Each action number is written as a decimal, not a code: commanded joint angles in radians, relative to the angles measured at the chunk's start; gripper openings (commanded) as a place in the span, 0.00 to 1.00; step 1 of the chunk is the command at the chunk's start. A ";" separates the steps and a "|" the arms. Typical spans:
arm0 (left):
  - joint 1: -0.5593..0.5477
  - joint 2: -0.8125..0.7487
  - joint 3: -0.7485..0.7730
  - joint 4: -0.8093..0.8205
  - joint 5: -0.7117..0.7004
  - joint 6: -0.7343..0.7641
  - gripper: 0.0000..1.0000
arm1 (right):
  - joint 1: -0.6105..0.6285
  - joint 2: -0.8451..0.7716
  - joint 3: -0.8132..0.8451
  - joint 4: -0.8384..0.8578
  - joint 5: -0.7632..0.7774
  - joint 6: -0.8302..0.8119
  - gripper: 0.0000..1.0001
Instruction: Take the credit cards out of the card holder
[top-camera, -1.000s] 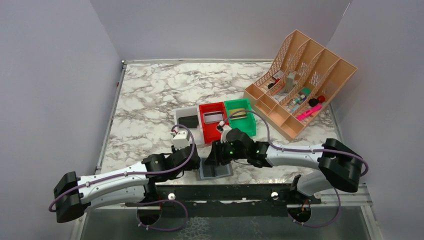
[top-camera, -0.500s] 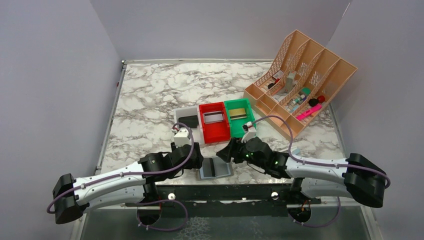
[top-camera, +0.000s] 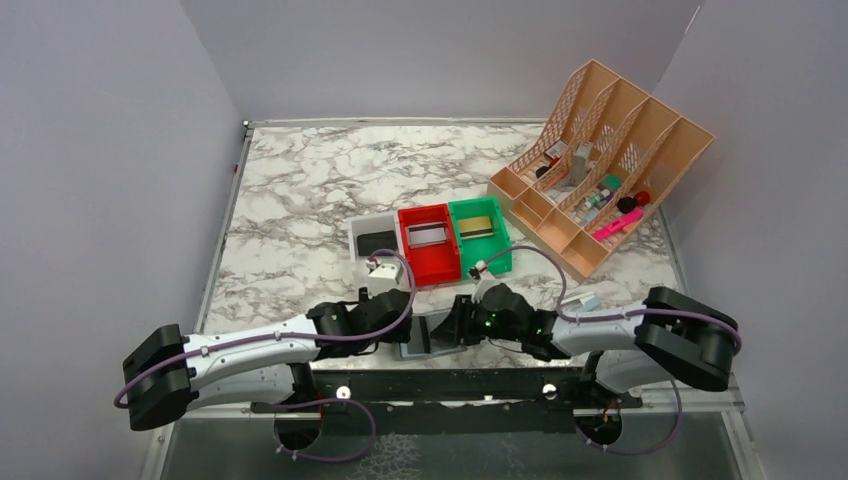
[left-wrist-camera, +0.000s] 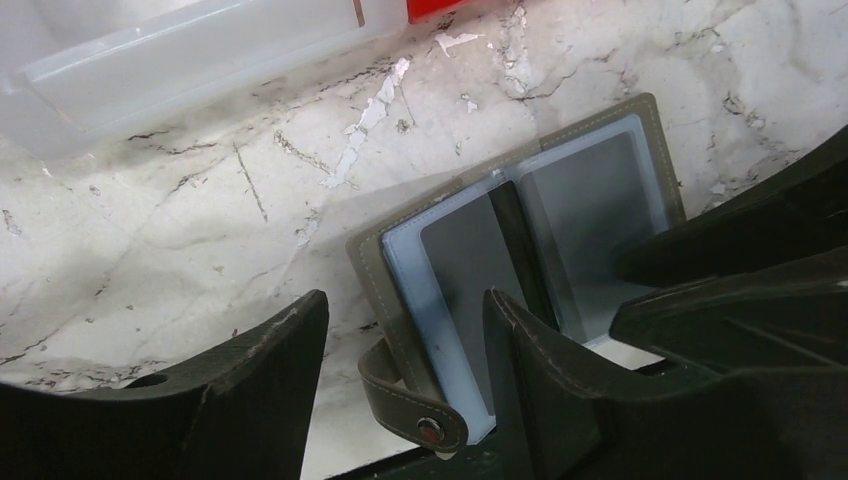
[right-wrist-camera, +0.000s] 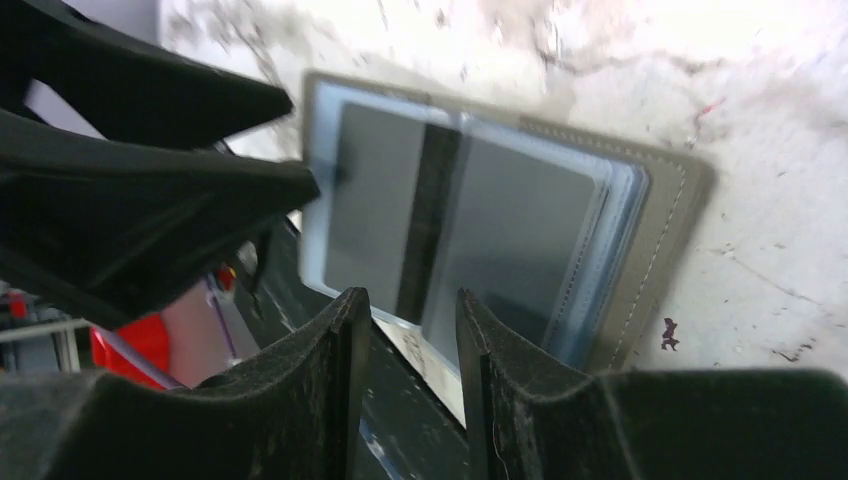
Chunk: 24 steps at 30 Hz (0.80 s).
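Far left: black two-finger left tool (left-wrist-camera: 405, 300), jaws well apart, clamped on nothing, hanging over the left end of the small bifold card holder (left-wrist-camera: 520, 250), dark olive-grey outside with pale blue clear sleeves inside. Straddles that end's outer edge and snap strap, one finger off the holder over the marbled white counter (left-wrist-camera: 200, 230), the other over the left panel.

Middle: holder opened flat at the near edge of the counter, between the two tools. Long axis left to right, from one tool to the other; spine roughly pointing away from the arm bases. Dark flat rectangular credit cards (left-wrist-camera: 590, 225) apparently lodged in the sleeves, one showing in each panel; none out yet.

Right: black right tool (right-wrist-camera: 410, 300), jaws only narrowly apart, nothing seen pinched, tips poised at the holder's near edge close to the spine. Both tools about equally close. Likely left to pin its panel, right to draw a card out. Cannot tell which way the sleeves open.
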 joint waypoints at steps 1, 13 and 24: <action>-0.002 0.031 -0.020 0.046 0.016 0.014 0.59 | 0.006 0.112 0.074 0.075 -0.151 -0.030 0.41; -0.002 0.023 -0.126 0.104 0.043 -0.022 0.37 | 0.007 0.229 0.126 0.020 -0.121 -0.007 0.40; -0.003 0.039 -0.177 0.152 0.068 -0.041 0.30 | 0.023 0.247 0.196 -0.161 -0.017 -0.002 0.36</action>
